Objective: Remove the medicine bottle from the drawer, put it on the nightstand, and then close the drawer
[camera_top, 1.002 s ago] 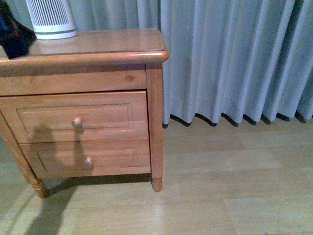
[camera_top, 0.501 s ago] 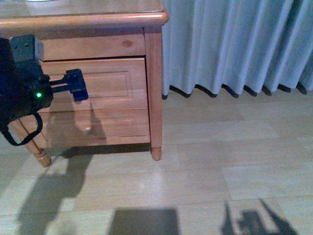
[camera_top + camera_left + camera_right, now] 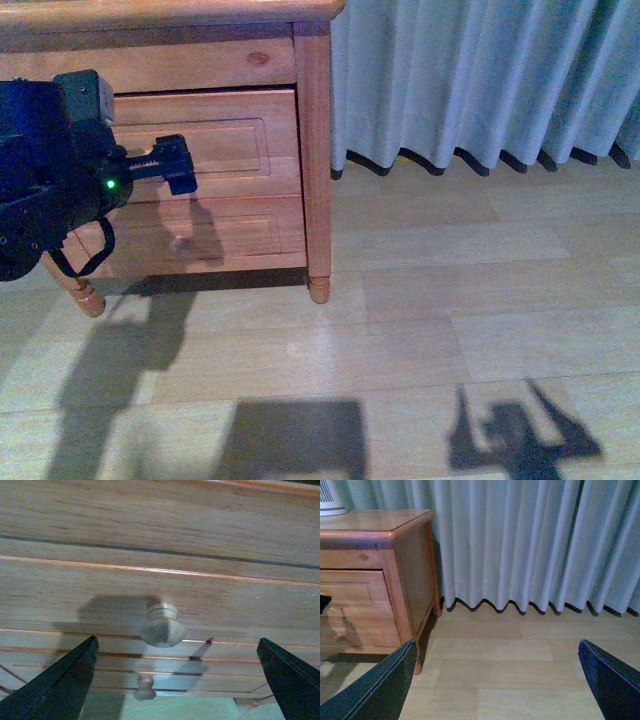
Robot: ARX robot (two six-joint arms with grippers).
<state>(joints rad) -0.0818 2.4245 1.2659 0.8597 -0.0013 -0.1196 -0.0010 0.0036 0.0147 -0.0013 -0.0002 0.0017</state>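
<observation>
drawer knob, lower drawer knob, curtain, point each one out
drawer knob (image 3: 161, 632): left wrist view, on its rounded front face
lower drawer knob (image 3: 144, 694): left wrist view, on its head
curtain (image 3: 520, 545): right wrist view, on a middle fold

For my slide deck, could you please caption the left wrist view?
Open left pincer faces the drawer front, its round knob between the fingers, not yet gripped.
</observation>
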